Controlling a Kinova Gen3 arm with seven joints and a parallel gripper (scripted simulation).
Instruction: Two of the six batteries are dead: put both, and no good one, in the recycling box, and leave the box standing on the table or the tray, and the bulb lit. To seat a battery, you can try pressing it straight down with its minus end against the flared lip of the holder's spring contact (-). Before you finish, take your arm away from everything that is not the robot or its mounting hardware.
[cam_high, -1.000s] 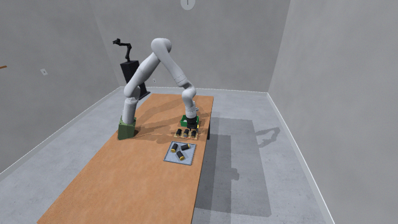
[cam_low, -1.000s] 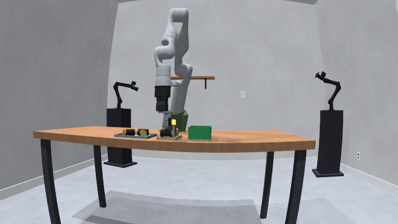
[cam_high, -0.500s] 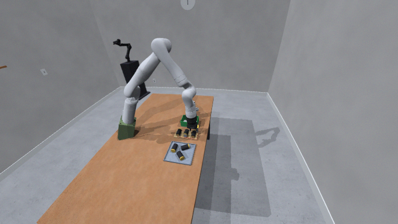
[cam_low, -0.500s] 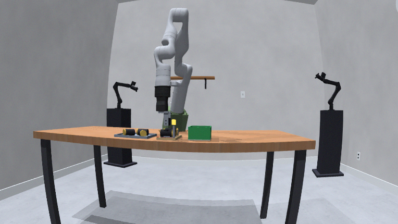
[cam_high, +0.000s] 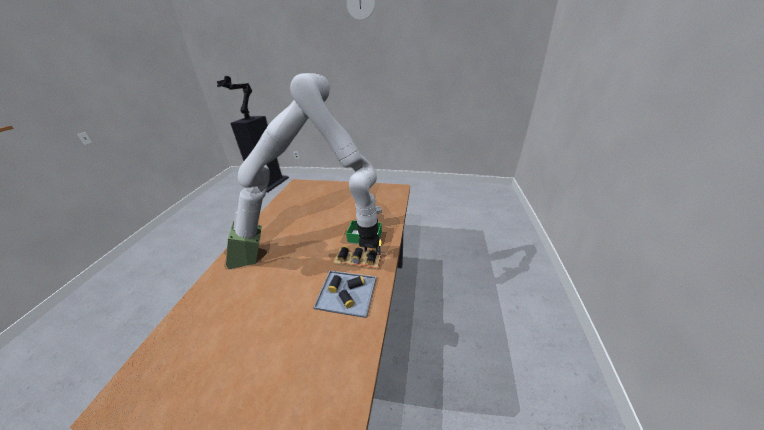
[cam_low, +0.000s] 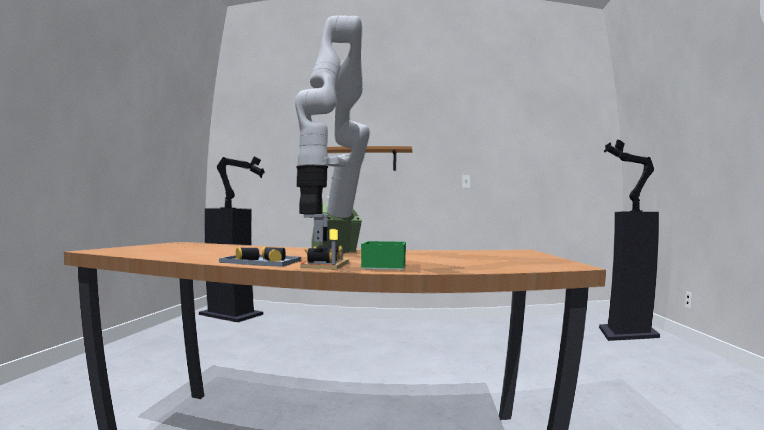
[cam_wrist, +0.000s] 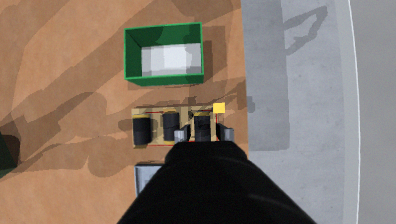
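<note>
Starting at the left of the wrist view, a corner of the grey tray (cam_wrist: 145, 172) peeks out beside the gripper body; the top view shows three loose batteries (cam_high: 345, 288) lying on it at different angles. Next comes the holder (cam_wrist: 137, 113) on the table (cam_high: 224, 341), with three batteries seated side by side, their long axes running toward the recycling box (cam_wrist: 131, 55) (which stands upright on the table just beyond the holder, no battery visible inside). The rightmost seated battery (cam_wrist: 202, 128) lies straight below the gripper (cam_wrist: 204, 134), between its two fingers, which stand wide apart and hold nothing. That is the relation that matters: the fingers flank the battery across its width, not at its ends, so a straight descent should probably bracket it for a grasp. Just right of it the bulb (cam_wrist: 218, 107) glows yellow, near the right-hand finger, so the way down is tight on that side. Which batteries are dead cannot be told from here.
</note>
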